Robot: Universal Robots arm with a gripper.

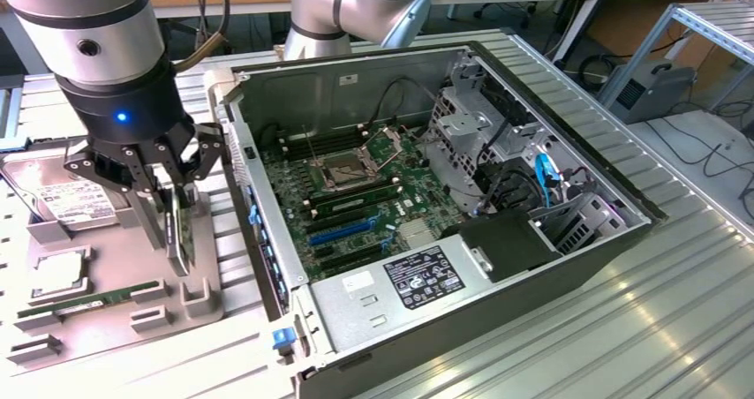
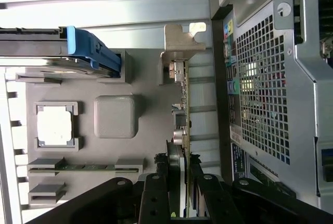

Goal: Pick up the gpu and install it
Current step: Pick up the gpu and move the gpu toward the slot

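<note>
The gpu (image 1: 179,240) is a thin card held on edge above the grey parts tray (image 1: 112,333), to the exterior view's left of the open computer case (image 1: 518,267). My gripper (image 1: 162,227) holds it from above. In the wrist view the gpu (image 2: 183,112) shows edge-on, its silver end bracket (image 2: 179,41) at the far end. My gripper (image 2: 182,187) has a black finger pressed against each side of the card, so it is shut on it. The card's lower edge hangs above the tray.
The tray holds a hard drive (image 1: 65,200), a CPU (image 1: 59,271) and a RAM stick (image 1: 88,300). The motherboard (image 1: 353,196) lies exposed inside the case, with blue and black slots near its lower part. The case's rear wall (image 2: 265,94) stands close beside the card.
</note>
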